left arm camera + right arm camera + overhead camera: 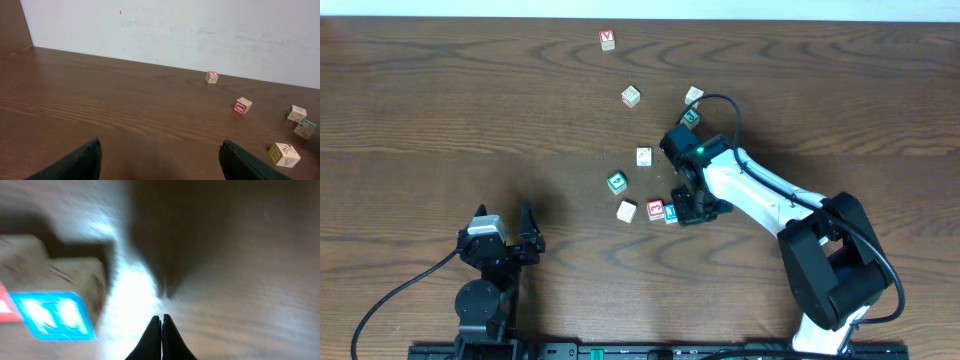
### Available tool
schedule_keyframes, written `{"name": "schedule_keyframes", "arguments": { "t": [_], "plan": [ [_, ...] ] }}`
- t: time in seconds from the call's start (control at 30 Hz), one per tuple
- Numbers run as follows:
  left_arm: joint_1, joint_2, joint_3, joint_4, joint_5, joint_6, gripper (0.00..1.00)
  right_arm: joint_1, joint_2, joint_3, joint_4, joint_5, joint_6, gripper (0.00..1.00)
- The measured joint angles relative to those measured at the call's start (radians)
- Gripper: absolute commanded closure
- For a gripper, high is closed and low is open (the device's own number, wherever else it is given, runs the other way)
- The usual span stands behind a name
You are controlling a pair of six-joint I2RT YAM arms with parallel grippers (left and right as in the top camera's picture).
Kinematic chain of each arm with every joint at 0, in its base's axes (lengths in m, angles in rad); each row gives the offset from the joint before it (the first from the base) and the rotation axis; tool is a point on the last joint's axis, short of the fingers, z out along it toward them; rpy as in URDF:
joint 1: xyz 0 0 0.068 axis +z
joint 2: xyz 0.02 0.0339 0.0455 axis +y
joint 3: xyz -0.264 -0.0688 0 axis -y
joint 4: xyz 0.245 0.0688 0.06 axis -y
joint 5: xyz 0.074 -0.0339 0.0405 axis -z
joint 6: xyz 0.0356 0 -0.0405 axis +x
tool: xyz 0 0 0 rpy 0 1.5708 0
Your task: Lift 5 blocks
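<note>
The only writing I can read with certainty is on the cube with the red "V" (608, 39), which stands alone near the far edge of the table (440, 100). In the middle of the table the red block (656, 210) carries a figure that looks like a "3", but it is very small from the overhead camera. The blue block (55, 315) touches it on its right side. In the right wrist view its blue face has white marks, too blurred for me to read as a letter. The cream block (627, 211) lies just left of this pair, the green block (617, 182) a little behind it, and the yellow block (284, 154) further back, with thin reddish lines on its faces that I cannot make out. All five rest on the table. The right gripper (161, 330) is low over the wood just beside the blue block, on its right. Its fingers are pressed together with nothing between them. The left gripper (160, 165) is well apart from the blocks, near my side of the table, spread wide and empty. The table is dark brown wood with a clear wavy grain, and behind its far edge rises a plain white wall (175, 25).
</note>
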Motion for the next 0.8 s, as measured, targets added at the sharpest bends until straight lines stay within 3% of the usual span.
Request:
{"name": "schedule_keyframes", "arguments": {
  "t": [0.33, 0.8],
  "plan": [
    [0.0, 0.0, 0.0, 0.0, 0.0, 0.0, 0.24, 0.071, 0.0, 0.0, -0.076, 0.007, 0.018, 0.99],
    [0.0, 0.0, 0.0, 0.0, 0.0, 0.0, 0.24, 0.109, 0.0, 0.0, 0.034, 0.003, 0.027, 0.99]
  ]
}}
